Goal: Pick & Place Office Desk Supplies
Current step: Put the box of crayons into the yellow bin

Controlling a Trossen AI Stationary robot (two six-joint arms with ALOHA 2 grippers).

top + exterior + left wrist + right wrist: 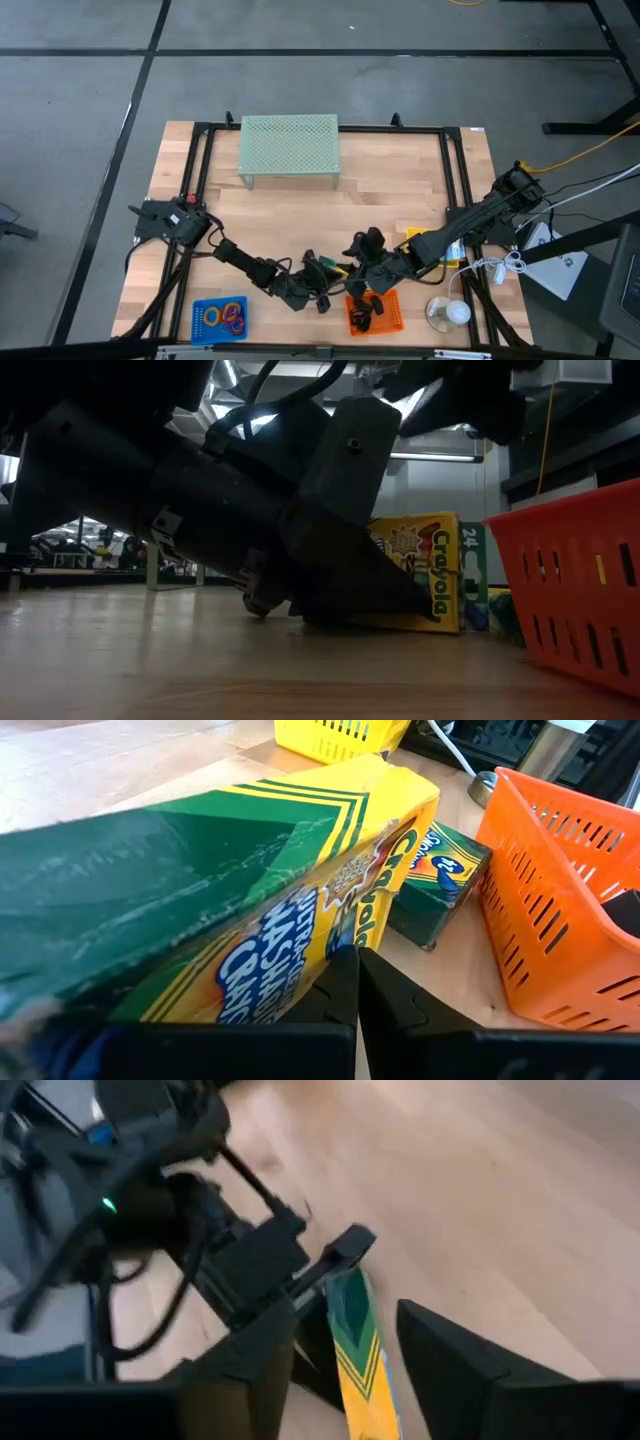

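Sorting looks partly finished, judging by how things lie. Taking the orange basket (376, 312) as the landmark: it holds some small black clips (360, 318), and the blue basket (220, 318), well off toward the left arm's side of it, holds the coloured rings (233, 315). A yellow basket (424, 238) sits beyond the orange basket on the right arm's side, half hidden under that arm, and what it contains cannot be made out.

What is left is the crayons. One crayon box (250, 890) is just beside the orange basket, on the desk (400, 180) between the two hands. It stands up on an edge rather than lying flat. A second crayon box (440, 880) lies next to it, almost against the orange basket's wall. Neither is inside any basket.

The right hand (345, 1380) hangs over the first box with its fingers spread either side of the thin edge, so it is not clamping the box. The left hand (358, 1000) is pressed fully closed, fingertips together, nosed up against the same box and gripping nothing.

The pale green mesh riser (289, 150) stands at the far side of the desk from the orange basket. I would judge two placements remain, and the standing box could tip.
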